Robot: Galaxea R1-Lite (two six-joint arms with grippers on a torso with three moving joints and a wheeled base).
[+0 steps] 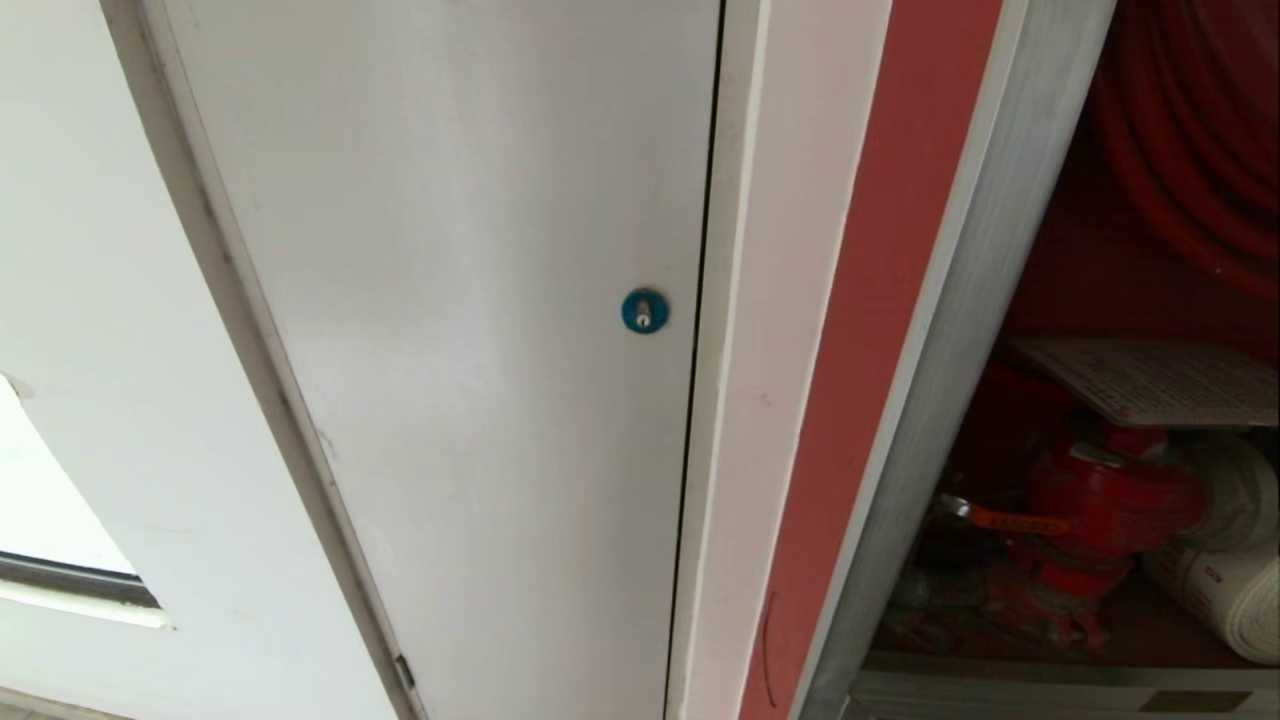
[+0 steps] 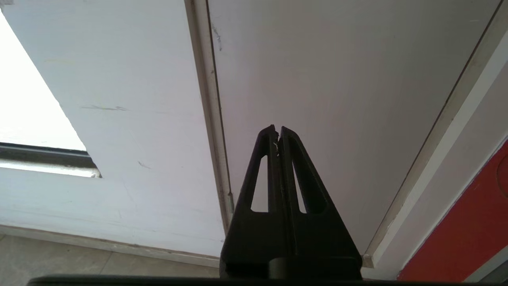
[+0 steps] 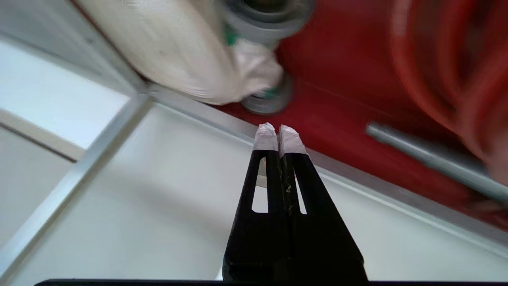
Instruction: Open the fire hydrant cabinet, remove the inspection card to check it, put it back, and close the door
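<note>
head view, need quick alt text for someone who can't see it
A plain white panel door with a round blue lock fills the middle. At right, the open silver-framed fire hydrant cabinet shows a red hose coil, red hydrant valve and a white printed card.

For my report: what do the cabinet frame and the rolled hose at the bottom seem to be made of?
The cabinet frame looks like brushed metal, probably aluminium: silver with fine streaks. The rolled hose seems woven fabric, matte off-white, with a ribbed edge.

One white door (image 1: 450,350) with one blue lock (image 1: 645,311); one open cabinet (image 1: 960,330) holding one red hose coil (image 1: 1190,130), one valve (image 1: 1110,500), one card (image 1: 1160,380).
</note>
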